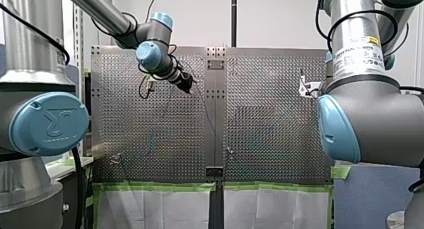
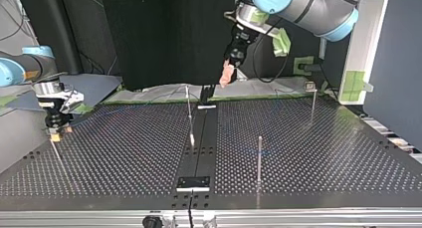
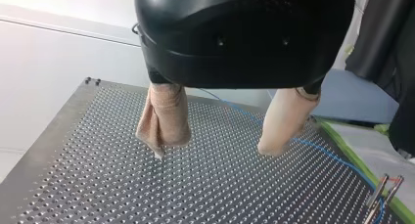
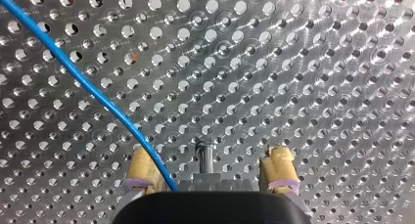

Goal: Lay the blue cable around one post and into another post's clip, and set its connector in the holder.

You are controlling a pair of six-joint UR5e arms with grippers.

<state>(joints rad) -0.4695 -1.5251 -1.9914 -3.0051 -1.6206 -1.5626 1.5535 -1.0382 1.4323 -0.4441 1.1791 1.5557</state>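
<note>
The table (image 4: 303,62) is shiny metal, the blue cable (image 4: 73,73) glossy.

UR logo on my left arm's blue joint cap (image 1: 49,124); my right arm's label (image 1: 359,51) illegible

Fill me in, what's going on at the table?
Neither arm holds anything. My right pincer is open, low over the table, with the cable running past one pad. My left pincer hangs open above the table, the cable lying beyond it.
</note>
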